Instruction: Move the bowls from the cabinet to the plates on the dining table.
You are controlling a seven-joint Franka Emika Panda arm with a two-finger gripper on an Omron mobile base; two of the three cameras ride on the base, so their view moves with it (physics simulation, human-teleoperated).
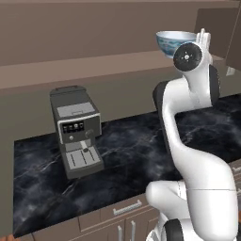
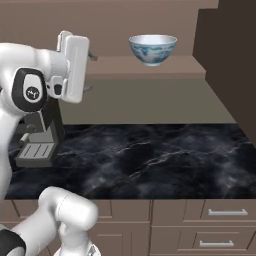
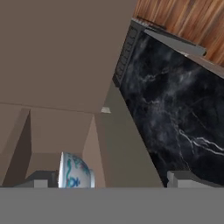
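Our gripper (image 3: 109, 181) hangs high by the cabinet shelf (image 2: 150, 67), fingers spread wide and holding nothing; in the hand view the bowl (image 3: 75, 171) sits just inside the left fingertip (image 3: 41, 179), apart from the right one. Below us we see the black marble counter (image 2: 150, 155) with a coffee machine (image 1: 76, 129) standing on it, left of the arm. Farther back, the white-and-blue bowl stands upright on the brown shelf, near its right end.
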